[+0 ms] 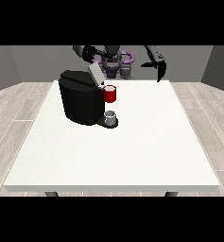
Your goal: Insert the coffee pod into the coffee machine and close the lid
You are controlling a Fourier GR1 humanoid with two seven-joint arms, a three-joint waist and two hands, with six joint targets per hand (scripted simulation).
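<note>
Coffee pod (110, 94) sits seemingly in coffee machine's pod holder (robot hand (160, 69) well apart).

Black coffee machine (82, 101) with lid (95, 73) raised, on white table's far-left part.
Stands upright, bulky and dark; grey lid tilted up and back at its top right. Red pod holder (110, 94) at the front right, open top showing. Below it, small grey cup (111, 116) on the machine's base.
</note>
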